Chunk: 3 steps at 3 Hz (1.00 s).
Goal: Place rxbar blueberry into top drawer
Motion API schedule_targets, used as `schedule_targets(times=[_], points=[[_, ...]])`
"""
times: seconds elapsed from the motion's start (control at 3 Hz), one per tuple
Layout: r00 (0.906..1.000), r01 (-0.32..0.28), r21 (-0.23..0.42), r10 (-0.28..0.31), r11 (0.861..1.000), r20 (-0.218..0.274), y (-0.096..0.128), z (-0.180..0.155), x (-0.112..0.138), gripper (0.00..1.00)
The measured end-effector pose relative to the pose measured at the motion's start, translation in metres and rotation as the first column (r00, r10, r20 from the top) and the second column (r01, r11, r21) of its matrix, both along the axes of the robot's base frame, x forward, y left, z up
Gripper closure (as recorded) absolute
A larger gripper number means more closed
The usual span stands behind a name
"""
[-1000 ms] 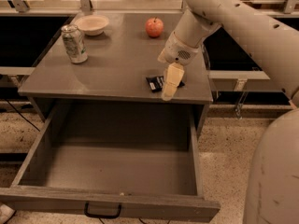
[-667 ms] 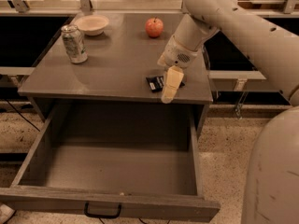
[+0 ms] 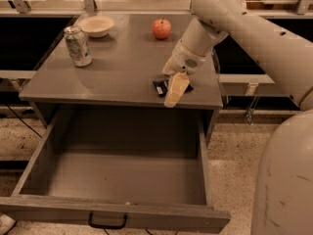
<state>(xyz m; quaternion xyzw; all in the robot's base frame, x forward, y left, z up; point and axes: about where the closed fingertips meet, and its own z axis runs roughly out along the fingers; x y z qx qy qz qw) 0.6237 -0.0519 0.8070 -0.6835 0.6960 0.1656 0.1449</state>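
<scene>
Gripper [image 3: 175, 91] of the cream-white robot arm hangs at the front right of the flat grey cabinet top [image 3: 117, 72], over the small dark navy-wrapped rxbar blueberry [image 3: 160, 86] lying there. It is open; whether it is closing cannot be told. Below, the wide grey top drawer [image 3: 112, 213] stands pulled open. A round red apple [image 3: 161, 28] sits further back.
</scene>
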Motion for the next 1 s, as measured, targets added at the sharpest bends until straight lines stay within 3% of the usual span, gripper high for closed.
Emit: schedule_targets(times=[0.67,1.0], points=[[1.0000,0.000,0.000,0.000,1.000,0.000,0.000,0.000,0.000,0.81],[1.0000,0.000,0.000,0.000,1.000,0.000,0.000,0.014,0.000,1.00]])
